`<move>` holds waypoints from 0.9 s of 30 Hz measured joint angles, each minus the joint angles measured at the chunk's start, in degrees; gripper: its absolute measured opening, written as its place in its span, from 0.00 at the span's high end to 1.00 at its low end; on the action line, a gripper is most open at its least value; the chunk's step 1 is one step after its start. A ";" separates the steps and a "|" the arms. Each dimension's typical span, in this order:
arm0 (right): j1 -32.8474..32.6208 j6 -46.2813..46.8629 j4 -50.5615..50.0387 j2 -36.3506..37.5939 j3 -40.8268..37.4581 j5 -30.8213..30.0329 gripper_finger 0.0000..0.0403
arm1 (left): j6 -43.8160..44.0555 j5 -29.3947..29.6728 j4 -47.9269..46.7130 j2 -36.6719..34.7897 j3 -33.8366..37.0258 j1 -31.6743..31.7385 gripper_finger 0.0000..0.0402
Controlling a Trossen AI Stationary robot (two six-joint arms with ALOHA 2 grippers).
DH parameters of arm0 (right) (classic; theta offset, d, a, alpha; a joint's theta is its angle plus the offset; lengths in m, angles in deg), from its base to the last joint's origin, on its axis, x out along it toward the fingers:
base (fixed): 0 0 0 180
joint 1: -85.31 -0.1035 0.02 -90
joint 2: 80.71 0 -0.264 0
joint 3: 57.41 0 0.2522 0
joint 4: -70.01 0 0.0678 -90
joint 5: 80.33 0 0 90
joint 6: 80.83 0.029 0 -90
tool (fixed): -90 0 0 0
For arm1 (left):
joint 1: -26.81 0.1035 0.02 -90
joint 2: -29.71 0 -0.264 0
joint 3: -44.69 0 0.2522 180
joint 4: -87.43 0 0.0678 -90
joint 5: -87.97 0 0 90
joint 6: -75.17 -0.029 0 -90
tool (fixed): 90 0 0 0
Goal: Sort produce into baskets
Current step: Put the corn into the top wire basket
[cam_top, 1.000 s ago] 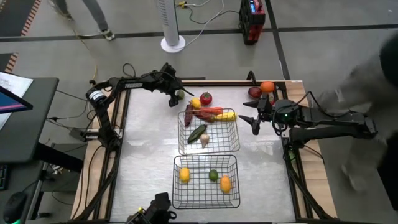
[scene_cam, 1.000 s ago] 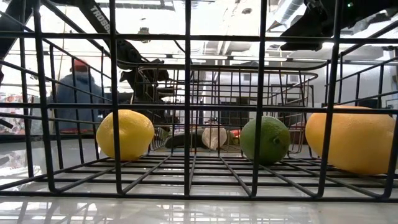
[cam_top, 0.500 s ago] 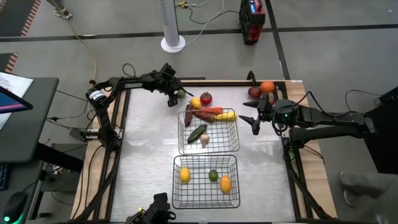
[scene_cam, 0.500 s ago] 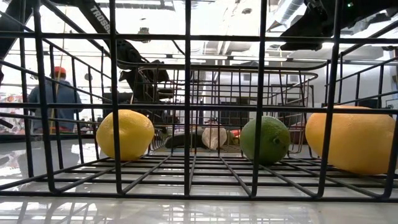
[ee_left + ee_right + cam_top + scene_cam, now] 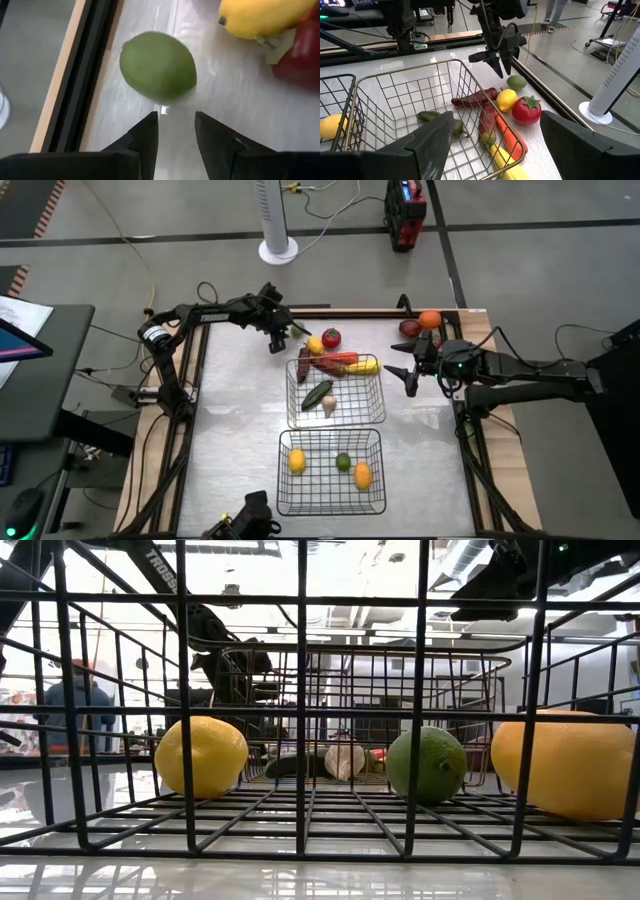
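Note:
A green lime [image 5: 157, 65] lies on the table at the far left, beside the table's far rail. My left gripper [image 5: 175, 117] slants down at it, part open, with the lime just beyond its fingertips and nothing between them; the right wrist view shows the gripper [image 5: 499, 67] short of the lime [image 5: 516, 81]. A lemon [image 5: 315, 345] and a tomato [image 5: 331, 337] lie by the far basket [image 5: 375, 415]. The near basket [image 5: 378, 480] holds a lemon, a lime and an orange. My right gripper [image 5: 410, 375] hangs open above the table's right side.
The far basket holds red peppers [image 5: 472, 98], corn, a cucumber [image 5: 318, 393] and garlic [image 5: 329, 406]. A red apple [image 5: 409, 328] and an orange [image 5: 429, 319] lie at the far right corner. Bare table shows left of both baskets.
My left gripper has partly closed without leaving its place at the far left; the lime lies on the table just off its fingertips. My right arm has kept still.

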 joint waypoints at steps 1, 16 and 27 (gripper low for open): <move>0.00 0.00 0.00 0.00 0.00 -0.01 0.19 | 0.74 -0.18 0.07 -0.17 0.00 0.00 0.70; 0.00 0.00 -0.02 0.00 0.00 0.00 0.19 | 1.18 -0.28 -0.99 -0.56 0.00 0.02 0.31; 0.00 0.02 -0.04 0.02 0.00 0.00 0.19 | -2.17 1.59 -7.92 -0.56 -6.30 -0.56 0.30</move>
